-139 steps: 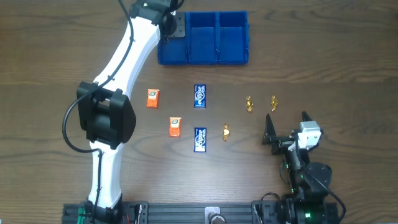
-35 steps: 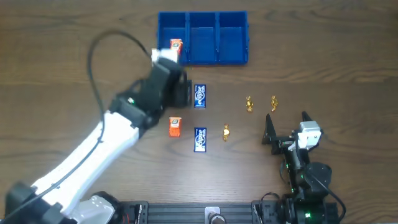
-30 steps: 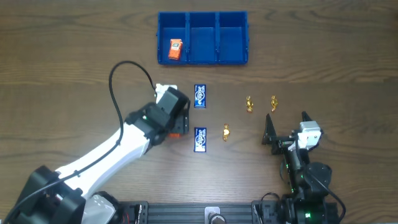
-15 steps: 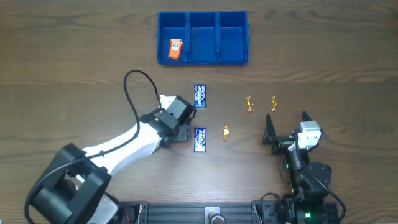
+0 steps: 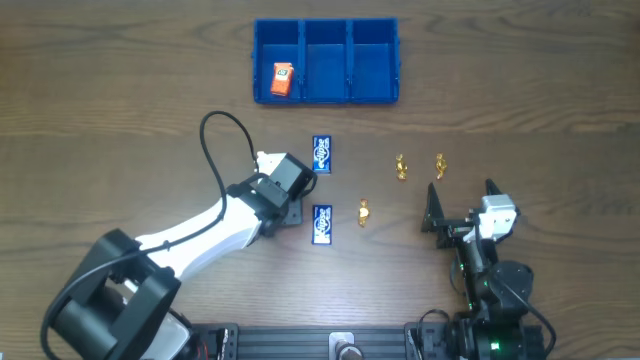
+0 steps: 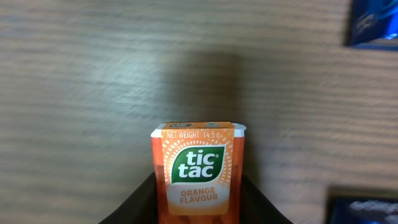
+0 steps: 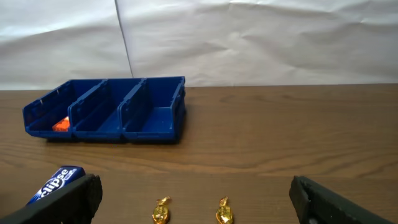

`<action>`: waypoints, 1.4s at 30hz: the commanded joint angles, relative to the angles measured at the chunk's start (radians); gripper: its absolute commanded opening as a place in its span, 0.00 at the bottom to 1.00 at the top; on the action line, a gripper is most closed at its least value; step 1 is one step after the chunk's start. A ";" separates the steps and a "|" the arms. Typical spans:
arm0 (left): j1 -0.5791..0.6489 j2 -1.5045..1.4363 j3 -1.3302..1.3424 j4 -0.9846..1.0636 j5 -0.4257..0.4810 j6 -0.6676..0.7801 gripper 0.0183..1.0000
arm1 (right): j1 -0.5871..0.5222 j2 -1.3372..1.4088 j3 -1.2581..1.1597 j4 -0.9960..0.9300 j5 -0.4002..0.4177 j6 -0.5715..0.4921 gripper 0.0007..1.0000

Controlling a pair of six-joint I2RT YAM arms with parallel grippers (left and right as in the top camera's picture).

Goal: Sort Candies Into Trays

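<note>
An orange candy box (image 6: 199, 177) lies on the wooden table between the fingers of my left gripper (image 6: 198, 202), which is shut on its sides. From above, that gripper (image 5: 290, 208) sits just left of the lower blue candy pack (image 5: 321, 224) and covers the box. Another orange box (image 5: 282, 80) lies in the left compartment of the blue tray (image 5: 325, 98). A second blue pack (image 5: 321, 155) and three gold candies (image 5: 400, 167) lie on the table. My right gripper (image 5: 463, 203) stands open near its base, holding nothing.
The right wrist view looks across the table to the blue tray (image 7: 152, 118), with a blue pack (image 7: 53, 180) and two gold candies (image 7: 161, 211) in front. The tray's middle and right compartments hold nothing. Bare table lies to the far left and right.
The left arm swung back from the tray and came down onto the lower orange box. The upper orange box is gone from the table and one lies in the tray. The right arm kept still.
</note>
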 commanded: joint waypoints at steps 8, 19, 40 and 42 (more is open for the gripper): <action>0.169 0.053 0.766 -0.308 -0.197 0.281 0.28 | 0.000 -0.006 -0.003 -0.003 -0.005 0.009 1.00; 0.291 0.518 1.212 -0.397 -0.002 0.333 0.31 | 0.000 -0.006 -0.003 -0.003 -0.005 0.009 1.00; 0.341 -0.027 0.887 -0.098 -0.106 0.391 0.91 | 0.000 -0.006 -0.003 -0.003 -0.005 0.009 1.00; 0.378 -0.275 0.663 0.055 -0.104 0.417 0.93 | 0.000 -0.006 -0.003 -0.003 -0.005 0.009 1.00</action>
